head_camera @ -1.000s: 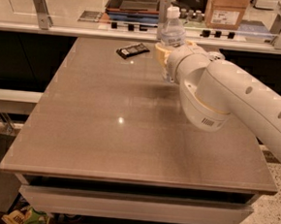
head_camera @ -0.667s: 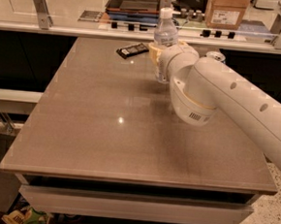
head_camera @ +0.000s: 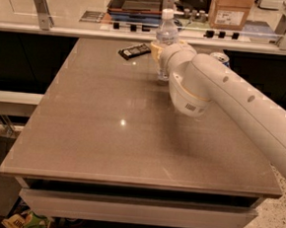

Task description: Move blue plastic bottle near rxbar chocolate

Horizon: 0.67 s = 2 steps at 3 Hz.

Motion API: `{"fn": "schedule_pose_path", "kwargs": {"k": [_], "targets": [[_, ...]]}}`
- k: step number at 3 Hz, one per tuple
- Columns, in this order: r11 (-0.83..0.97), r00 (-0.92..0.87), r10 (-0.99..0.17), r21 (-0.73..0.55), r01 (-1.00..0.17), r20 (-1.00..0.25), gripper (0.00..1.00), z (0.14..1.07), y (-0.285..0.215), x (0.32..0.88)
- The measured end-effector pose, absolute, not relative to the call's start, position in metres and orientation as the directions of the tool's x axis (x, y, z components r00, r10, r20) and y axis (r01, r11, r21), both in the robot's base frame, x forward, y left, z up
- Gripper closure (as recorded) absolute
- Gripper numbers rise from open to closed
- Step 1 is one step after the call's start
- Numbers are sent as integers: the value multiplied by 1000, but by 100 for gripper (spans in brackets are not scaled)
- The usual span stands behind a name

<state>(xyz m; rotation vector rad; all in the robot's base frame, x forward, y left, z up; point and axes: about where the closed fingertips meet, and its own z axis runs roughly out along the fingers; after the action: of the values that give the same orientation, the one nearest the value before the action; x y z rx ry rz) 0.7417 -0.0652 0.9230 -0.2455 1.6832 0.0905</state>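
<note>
Starting upper left, there's a metal bracket on the pale counter behind the table, nothing to do with me. The big grey-brown table fills most of the frame, with a light glare spot a bit left of centre.

Up at the table's far edge, left of centre, the rxbar chocolate lies flat in its black wrapper, angled a little. Behind it on the counter is a dark tray.

Just right of the bar is the blue plastic bottle, standing upright, white cap on top. It's near the bar but not touching it. My gripper is clamped on the bottle's middle, and you can see the yellowish finger pressed on its left side, the side facing the bar. Whether the bottle's base is sitting on the table or just off it, honestly can't tell from here.

From there my white arm runs down to the lower right edge of the frame, the fat joint hanging over the table. Peeking over the arm is the top of a can, and upper right there's a cardboard box on the counter.
</note>
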Motion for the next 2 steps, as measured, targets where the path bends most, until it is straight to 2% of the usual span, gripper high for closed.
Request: {"fn": "schedule_pose_path", "kwargs": {"k": [1,2], "targets": [[981,-99,-80,-61,-185,-992,100,915,-85,787],[981,-99,-80,-61,-185,-992,100,915,-85,787]]}}
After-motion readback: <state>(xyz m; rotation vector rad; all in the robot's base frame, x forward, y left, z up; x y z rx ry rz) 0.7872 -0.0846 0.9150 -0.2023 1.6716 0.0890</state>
